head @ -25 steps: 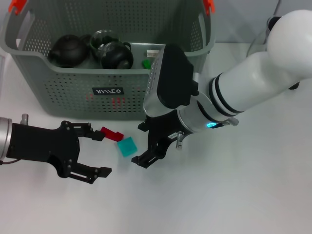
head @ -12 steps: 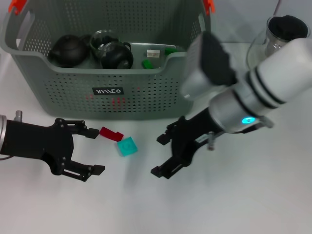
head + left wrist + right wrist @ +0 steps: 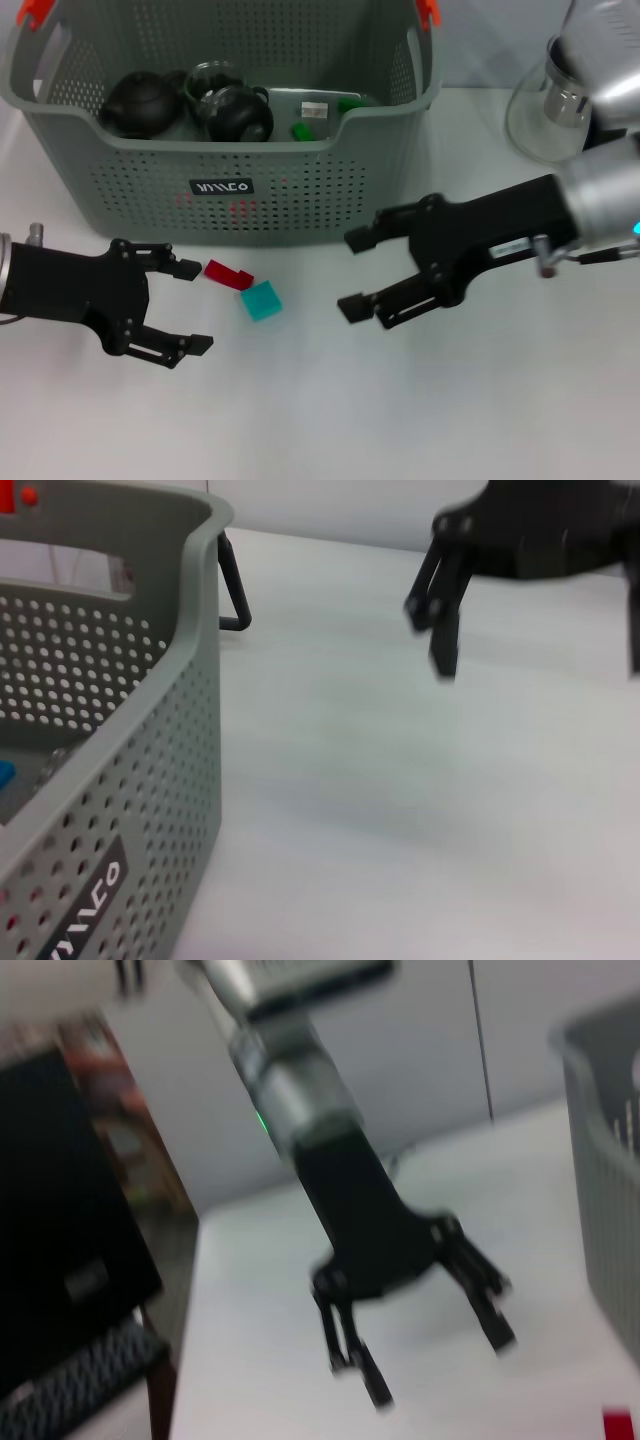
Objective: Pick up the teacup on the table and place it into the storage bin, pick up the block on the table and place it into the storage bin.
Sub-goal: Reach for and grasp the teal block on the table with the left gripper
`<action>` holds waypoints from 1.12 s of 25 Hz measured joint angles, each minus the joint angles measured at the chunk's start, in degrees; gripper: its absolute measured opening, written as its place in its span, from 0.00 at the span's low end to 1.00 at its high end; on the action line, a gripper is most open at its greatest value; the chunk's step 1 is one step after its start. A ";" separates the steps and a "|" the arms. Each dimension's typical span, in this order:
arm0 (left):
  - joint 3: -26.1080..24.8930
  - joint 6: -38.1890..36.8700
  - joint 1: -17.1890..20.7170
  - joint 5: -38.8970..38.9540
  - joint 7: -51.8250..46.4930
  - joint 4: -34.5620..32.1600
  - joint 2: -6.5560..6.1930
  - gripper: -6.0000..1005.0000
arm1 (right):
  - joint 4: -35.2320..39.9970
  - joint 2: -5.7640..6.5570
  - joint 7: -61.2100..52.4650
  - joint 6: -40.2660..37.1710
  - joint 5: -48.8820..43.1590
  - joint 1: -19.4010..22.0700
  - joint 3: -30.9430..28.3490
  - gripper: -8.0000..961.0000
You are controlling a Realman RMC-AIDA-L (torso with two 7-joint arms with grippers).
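Two open end effectors hover over the white bench (image 3: 300, 420), near the blocks.

The left end effector (image 3: 190, 305) has its fingers spread apart, just beside a red block (image 3: 228, 273) and a teal block (image 3: 261, 300). The right end effector (image 3: 355, 272) also has its fingers apart and holds nothing. The storage bin (image 3: 222, 185) sits behind the blocks. Dark teapots (image 3: 140, 103) lie inside it. A glass teapot (image 3: 548, 110) stands off to the right.
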State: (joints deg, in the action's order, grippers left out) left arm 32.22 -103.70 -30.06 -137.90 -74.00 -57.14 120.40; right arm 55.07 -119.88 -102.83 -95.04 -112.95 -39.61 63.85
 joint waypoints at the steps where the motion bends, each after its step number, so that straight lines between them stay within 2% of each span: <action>1: 0.02 0.00 0.02 0.03 0.00 -0.06 0.00 0.85 | 0.03 0.04 1.64 -0.84 1.45 0.81 -1.24 0.96; 6: 0.07 0.11 0.00 0.37 -0.30 -0.11 0.20 0.85 | 0.38 -0.05 8.53 -3.95 5.89 4.06 -5.39 0.96; 12: 2.79 1.18 -1.90 -0.21 -1.75 -0.08 0.81 0.85 | 1.72 0.64 8.37 -5.94 6.19 4.46 -6.62 0.97; 19: 12.65 5.29 -3.89 -0.28 -7.04 -3.04 1.13 0.84 | 1.89 1.23 6.77 -7.06 4.46 4.81 -6.89 0.97; 22: 19.12 7.93 -4.63 -0.69 -10.72 -5.61 1.28 0.84 | 1.60 1.54 6.40 -7.62 4.44 5.07 -7.46 0.97; 28: 26.28 9.06 -6.13 -4.96 -15.82 -11.09 2.74 0.84 | 1.41 1.91 5.39 -7.73 4.40 5.83 -7.56 0.97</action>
State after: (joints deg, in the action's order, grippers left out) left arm 58.50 -94.64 -36.19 -142.86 -89.82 -68.23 123.15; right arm 56.49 -117.98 -97.45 -102.77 -108.55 -33.78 56.29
